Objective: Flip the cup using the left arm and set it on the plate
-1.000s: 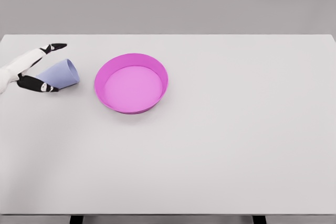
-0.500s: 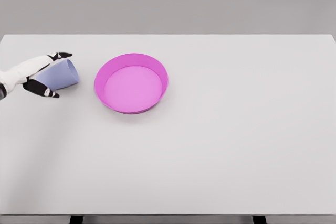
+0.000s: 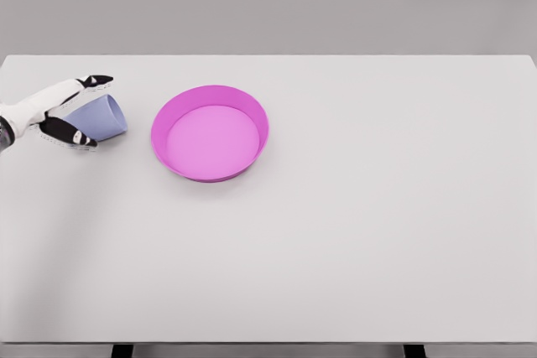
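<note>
Your widest thing is the table (image 3: 352, 241), a plain white slab that fills nearly the whole head view, its far edge running straight across under a flat grey wall (image 3: 268, 2). Two dark leg tops peek out below its near edge.

Next in size is the plate (image 3: 210, 132), a bright magenta round dish with a raised rim, sitting left of the table's middle. You can see its whole floor, and nothing lies in it.

At the plate's 9 o'clock, near it but not touching, lies the cup (image 3: 99, 117). It is pale lavender-blue and on its side, with its wider end turned toward the plate and its narrower end pointing off to the left edge. You cannot see into it from this angle, so what it holds, if anything, cannot be told.

Your left hand (image 3: 52, 113) comes in from the left edge at the cup's 9 o'clock. Its black-tipped fingers (image 3: 95, 81) are spread around the cup's narrow end: one reaches along the far side at about 11 o'clock, another lies along the near side at about 7 o'clock. Whether they press the cup or only bracket it, you cannot tell from here.
</note>
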